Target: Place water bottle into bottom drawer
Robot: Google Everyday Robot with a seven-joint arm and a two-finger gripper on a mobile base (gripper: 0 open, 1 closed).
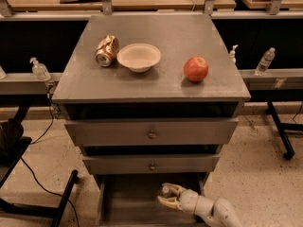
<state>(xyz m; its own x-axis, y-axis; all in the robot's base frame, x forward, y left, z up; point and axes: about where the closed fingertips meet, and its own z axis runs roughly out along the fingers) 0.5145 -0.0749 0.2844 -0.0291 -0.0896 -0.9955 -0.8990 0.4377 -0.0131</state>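
Observation:
The bottom drawer point(127, 203) stands pulled open at the foot of the grey cabinet. My gripper point(165, 196) reaches into it from the lower right, low over the drawer floor. The water bottle point(165, 190) shows between the fingers only as a small white cap and a bit of clear body; the rest is hidden by the gripper. The gripper appears shut on the bottle, inside the drawer near its right half.
The two upper drawers point(151, 133) are shut. On the cabinet top lie a crushed can point(107, 50), a white bowl point(138, 56) and a red apple point(196, 69). Pump dispensers point(40, 70) and a small far bottle point(264, 61) stand on side rails. A black chair base point(61, 202) is at left.

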